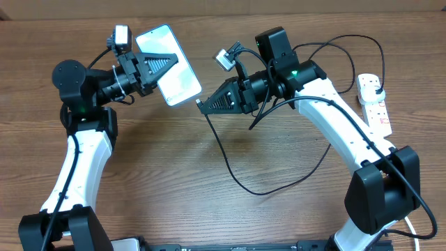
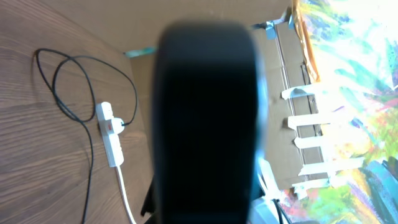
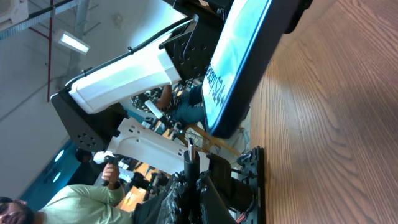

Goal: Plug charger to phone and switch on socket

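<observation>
Gripping the phone (image 1: 180, 85) above the table (image 1: 174, 202), the left gripper (image 1: 171, 63) is clenched; the right gripper (image 1: 202, 106) pinches the connector tip of the charger (image 1: 230, 174) near the phone's end.

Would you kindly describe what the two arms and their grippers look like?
The left arm and right arm have white links, black joints, thin black cables alongside and small green lights. The left gripper and right gripper are black tapering wedges.
</observation>
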`<act>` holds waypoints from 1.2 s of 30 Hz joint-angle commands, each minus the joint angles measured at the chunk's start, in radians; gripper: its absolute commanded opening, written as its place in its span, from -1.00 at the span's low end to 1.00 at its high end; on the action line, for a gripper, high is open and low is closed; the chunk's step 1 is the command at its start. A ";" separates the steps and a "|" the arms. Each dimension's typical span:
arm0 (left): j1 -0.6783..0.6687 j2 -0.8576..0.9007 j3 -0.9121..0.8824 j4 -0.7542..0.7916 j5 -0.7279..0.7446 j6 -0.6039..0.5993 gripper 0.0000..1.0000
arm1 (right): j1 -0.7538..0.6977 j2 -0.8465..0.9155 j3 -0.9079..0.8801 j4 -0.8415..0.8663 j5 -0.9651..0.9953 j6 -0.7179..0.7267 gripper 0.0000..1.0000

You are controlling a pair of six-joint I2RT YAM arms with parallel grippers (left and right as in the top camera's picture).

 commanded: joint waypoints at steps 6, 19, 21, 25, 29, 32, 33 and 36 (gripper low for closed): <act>-0.050 -0.016 0.014 0.006 -0.034 -0.006 -0.91 | 0.015 0.000 0.004 0.005 -0.027 0.004 -0.92; -0.050 -0.016 0.014 0.006 -0.001 -0.021 -0.91 | 0.014 0.000 0.004 0.005 -0.024 0.004 -0.92; -0.050 -0.016 0.014 0.006 -0.001 -0.026 -0.91 | 0.014 0.000 0.004 0.005 -0.023 0.004 -0.93; -0.050 -0.016 0.014 0.007 -0.002 -0.032 -0.92 | 0.014 0.000 0.004 0.005 -0.021 0.004 -0.92; -0.050 -0.016 0.014 0.007 0.001 -0.032 -0.91 | 0.012 0.000 0.004 0.006 0.003 0.017 -0.93; -0.050 -0.016 0.014 0.007 0.003 -0.032 -0.92 | 0.008 0.000 0.004 0.006 0.003 0.023 -0.92; -0.050 -0.016 0.014 0.008 0.003 -0.032 -0.91 | 0.007 0.000 0.004 0.006 0.003 0.023 -0.93; -0.050 -0.016 0.014 0.013 0.003 -0.032 -0.91 | 0.008 0.000 0.004 0.006 0.003 0.023 -0.92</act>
